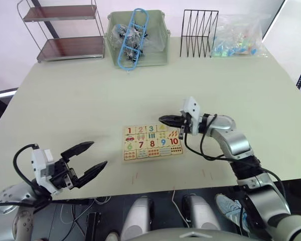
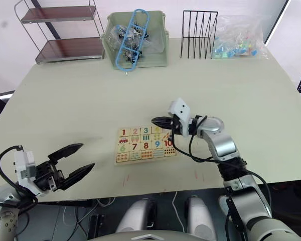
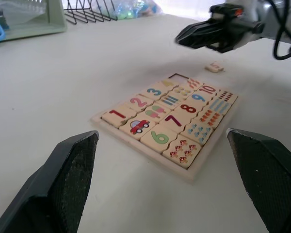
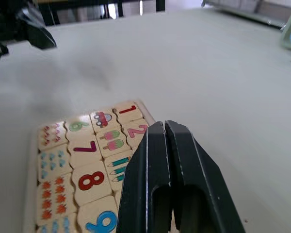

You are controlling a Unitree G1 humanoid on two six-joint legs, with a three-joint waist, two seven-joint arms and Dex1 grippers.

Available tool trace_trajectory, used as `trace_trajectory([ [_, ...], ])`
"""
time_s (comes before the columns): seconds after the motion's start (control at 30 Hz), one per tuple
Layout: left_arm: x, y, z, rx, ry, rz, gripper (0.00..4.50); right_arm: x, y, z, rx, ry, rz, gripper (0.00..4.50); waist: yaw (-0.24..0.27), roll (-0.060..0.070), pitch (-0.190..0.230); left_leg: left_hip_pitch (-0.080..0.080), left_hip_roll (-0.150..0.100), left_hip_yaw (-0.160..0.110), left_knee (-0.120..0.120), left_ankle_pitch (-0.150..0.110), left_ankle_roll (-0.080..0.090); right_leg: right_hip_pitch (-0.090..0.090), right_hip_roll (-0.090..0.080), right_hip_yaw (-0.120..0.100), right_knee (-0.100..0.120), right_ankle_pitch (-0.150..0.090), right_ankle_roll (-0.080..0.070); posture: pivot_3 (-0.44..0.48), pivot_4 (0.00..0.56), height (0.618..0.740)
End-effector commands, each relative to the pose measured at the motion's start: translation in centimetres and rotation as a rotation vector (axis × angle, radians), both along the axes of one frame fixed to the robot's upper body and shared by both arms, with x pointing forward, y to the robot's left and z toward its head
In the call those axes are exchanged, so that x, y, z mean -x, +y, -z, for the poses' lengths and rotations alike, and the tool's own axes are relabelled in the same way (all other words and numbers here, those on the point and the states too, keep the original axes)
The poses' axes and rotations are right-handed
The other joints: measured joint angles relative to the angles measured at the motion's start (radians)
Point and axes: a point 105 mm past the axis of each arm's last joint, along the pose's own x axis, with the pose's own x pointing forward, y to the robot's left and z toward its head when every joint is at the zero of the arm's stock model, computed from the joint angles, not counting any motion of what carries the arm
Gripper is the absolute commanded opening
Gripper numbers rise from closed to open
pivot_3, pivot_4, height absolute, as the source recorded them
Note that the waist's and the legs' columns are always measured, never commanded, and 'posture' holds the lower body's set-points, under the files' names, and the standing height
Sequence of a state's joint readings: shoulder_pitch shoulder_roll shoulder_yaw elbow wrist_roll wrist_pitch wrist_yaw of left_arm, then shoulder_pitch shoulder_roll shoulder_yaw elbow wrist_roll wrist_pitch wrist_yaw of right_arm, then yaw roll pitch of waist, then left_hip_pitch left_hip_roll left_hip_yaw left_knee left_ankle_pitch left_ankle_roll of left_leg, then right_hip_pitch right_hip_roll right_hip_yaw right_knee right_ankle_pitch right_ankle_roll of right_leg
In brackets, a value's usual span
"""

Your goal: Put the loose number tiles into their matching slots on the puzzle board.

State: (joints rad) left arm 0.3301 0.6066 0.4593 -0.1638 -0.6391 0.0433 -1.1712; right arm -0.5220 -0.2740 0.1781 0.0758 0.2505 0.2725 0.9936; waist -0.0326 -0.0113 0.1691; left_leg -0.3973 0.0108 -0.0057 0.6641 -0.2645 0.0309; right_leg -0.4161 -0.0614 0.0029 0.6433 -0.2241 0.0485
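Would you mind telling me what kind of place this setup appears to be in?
Probably a robotics lab or test room, arranged for tabletop trials. A large plain table carries a children's number puzzle board, with props lined along its far edge: a small shelf rack, a green bin and a black wire rack.

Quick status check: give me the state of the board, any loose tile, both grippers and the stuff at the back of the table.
Puzzle board: flat on the table, tiles 1 to 4 seated, corner slot by the 4 bare.
Number 5 tile: loose on the table, just off the board.
Right gripper: shut, empty, over the board's far right corner.
Left gripper: open, empty, left of the board.
Green bin: upright, holding a blue rack.
Clear bag: lying full.
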Motion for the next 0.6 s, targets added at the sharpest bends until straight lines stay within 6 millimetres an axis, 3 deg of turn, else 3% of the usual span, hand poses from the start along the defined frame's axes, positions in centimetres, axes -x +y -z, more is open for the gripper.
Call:
trace_trajectory([
  [0.03, -0.2, 0.0, 0.0, -0.01, 0.002, -0.017, 4.5, 0.3, -2.2, -1.6, -0.047, -0.053, 0.063, 0.04, 0.0, 0.0, 0.0, 0.0, 0.0, 0.0, 0.0, 0.0, 0.0, 0.0, 0.0, 0.0, 0.0, 0.0, 0.0, 0.0, 0.15, 0.74],
  [0.27, -0.8, 0.4, -0.3, -0.006, -0.013, -0.057, 4.5, 0.7, -8.5, -0.5, -0.019, -0.057, 0.255, 0.04, 0.013, 0.0, 0.0, 0.0, 0.0, 0.001, 0.002, 0.0, 0.0, 0.001, 0.0, 0.0, 0.0, 0.0, 0.0, 0.0, 0.15, 0.74],
  [0.43, -1.0, 0.0, -0.8, 0.001, -0.012, -0.069, 4.5, 2.9, -13.2, 0.1, -0.03, -0.057, 0.39, 0.04, 0.023, 0.0, 0.0, 0.0, 0.001, 0.001, 0.002, 0.0, 0.0, 0.001, 0.001, 0.001, 0.0, 0.0, 0.0, 0.0, 0.15, 0.74],
  [0.5, -1.0, -0.1, -0.9, 0.002, -0.009, -0.072, 4.5, 3.4, -14.2, 0.2, -0.032, -0.057, 0.426, 0.04, 0.022, 0.0, 0.0, 0.0, 0.001, 0.001, 0.002, 0.0, 0.0, 0.002, 0.001, 0.0, 0.0, 0.0, 0.0, 0.0, 0.15, 0.74],
  [0.6, -0.8, -0.1, -0.9, -0.003, -0.001, -0.084, 4.5, 4.7, -16.3, 0.9, -0.027, -0.048, 0.499, 0.83, 0.019, 0.0, 0.0, 0.0, 0.001, 0.002, 0.004, 0.0, 0.0, 0.002, 0.002, 0.002, 0.0, -0.002, -0.003, 0.0, 0.15, 0.74],
])
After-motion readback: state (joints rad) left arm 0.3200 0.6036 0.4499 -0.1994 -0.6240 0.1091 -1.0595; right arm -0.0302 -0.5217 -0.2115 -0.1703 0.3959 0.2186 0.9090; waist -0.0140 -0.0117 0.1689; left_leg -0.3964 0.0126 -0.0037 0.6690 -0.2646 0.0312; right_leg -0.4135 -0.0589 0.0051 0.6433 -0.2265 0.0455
